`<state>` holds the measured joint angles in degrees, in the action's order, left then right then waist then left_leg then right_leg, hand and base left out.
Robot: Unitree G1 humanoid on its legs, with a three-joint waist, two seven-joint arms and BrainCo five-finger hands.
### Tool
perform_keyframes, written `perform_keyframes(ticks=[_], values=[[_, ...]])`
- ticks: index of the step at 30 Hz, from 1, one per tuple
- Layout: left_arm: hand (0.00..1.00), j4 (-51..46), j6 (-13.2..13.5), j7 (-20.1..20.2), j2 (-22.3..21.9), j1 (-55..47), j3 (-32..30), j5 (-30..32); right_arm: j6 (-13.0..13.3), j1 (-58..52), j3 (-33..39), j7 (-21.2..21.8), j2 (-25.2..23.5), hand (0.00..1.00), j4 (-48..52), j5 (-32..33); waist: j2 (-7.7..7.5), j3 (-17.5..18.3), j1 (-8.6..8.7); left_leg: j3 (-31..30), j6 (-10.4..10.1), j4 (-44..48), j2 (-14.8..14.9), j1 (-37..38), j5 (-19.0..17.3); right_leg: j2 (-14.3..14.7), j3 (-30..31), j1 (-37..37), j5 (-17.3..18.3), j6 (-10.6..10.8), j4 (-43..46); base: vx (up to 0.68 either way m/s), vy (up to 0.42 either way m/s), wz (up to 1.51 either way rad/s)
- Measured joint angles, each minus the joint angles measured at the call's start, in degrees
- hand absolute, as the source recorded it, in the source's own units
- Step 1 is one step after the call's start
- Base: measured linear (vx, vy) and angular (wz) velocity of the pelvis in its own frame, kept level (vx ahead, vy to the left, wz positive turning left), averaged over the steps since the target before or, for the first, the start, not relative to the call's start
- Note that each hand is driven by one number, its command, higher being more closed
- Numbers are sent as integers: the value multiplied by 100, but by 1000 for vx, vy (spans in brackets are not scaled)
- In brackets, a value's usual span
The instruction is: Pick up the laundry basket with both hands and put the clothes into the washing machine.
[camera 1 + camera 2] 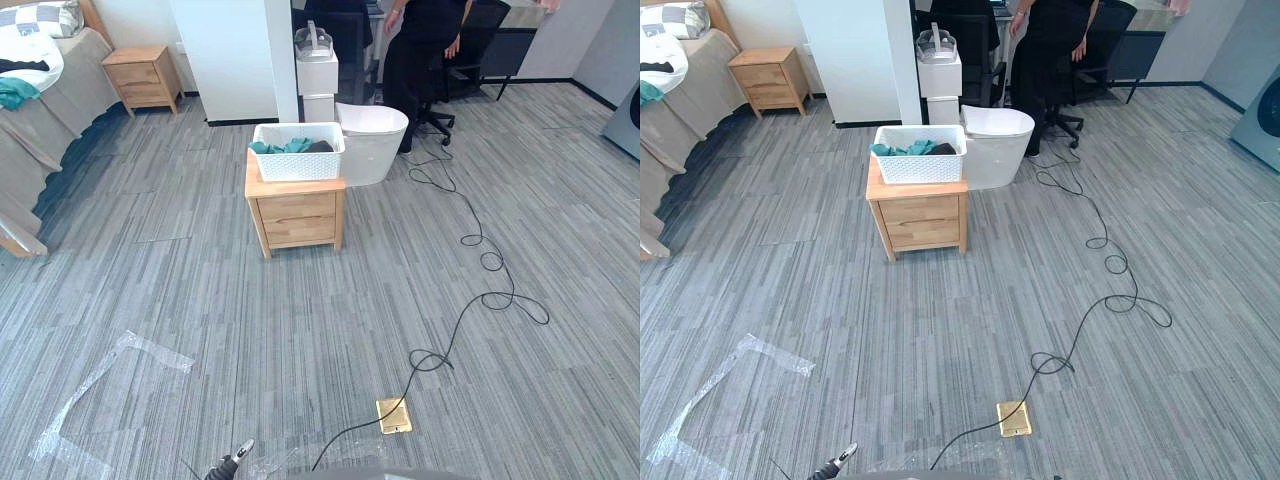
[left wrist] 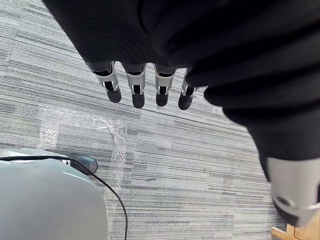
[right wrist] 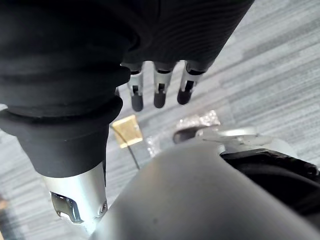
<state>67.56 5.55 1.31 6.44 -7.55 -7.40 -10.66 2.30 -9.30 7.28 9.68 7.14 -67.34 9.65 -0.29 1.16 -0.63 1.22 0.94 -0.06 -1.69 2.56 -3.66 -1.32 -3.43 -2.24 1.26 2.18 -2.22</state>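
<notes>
left hand (image 2: 137, 94) and right hand (image 3: 160, 94) hang straight-fingered, empty; laundry basket (image 1: 298, 165), seemingly holding clothes (image 1: 284, 146), sits on nightstand (image 1: 298, 215) at 12 o'clock.

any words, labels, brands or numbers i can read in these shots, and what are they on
No text can be read in any view.
Laundry basket: no label visible on its white wall.
Wooden nightstand under it: plain drawer fronts, no print.
Brass floor plate: any marking is too small to read.
</notes>
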Motion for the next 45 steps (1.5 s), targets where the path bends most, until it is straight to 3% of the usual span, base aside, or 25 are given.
perform_keyframes(ticks=[10,35,42,45], values=[[0,7,3,1,0,-4,-2,-1,4,43,-45,56,13,0,-89,3,-55,-33,-3,-19,-13,-408,8,169,274,11,-54,56,-63,-95,4,-60,-12,2],[0,49,4,2,28,-25,-225,-43,5,43,-161,69,1,0,-89,1,-161,-7,-2,-27,-12,-472,-60,211,282,-53,-91,-34,-133,-58,-168,-4,0,0],[0,47,6,-4,32,-42,-229,-227,0,92,-164,71,10,0,-87,-1,-172,10,-14,125,-3,-432,-66,-60,275,-53,83,289,-165,-10,-146,-32,-7,-12],[0,21,6,-8,42,-21,-222,-231,-6,124,-111,69,11,0,-52,31,-169,-41,-8,34,208,169,-150,-405,-144,-183,-3,643,304,191,620,61,55,17]])
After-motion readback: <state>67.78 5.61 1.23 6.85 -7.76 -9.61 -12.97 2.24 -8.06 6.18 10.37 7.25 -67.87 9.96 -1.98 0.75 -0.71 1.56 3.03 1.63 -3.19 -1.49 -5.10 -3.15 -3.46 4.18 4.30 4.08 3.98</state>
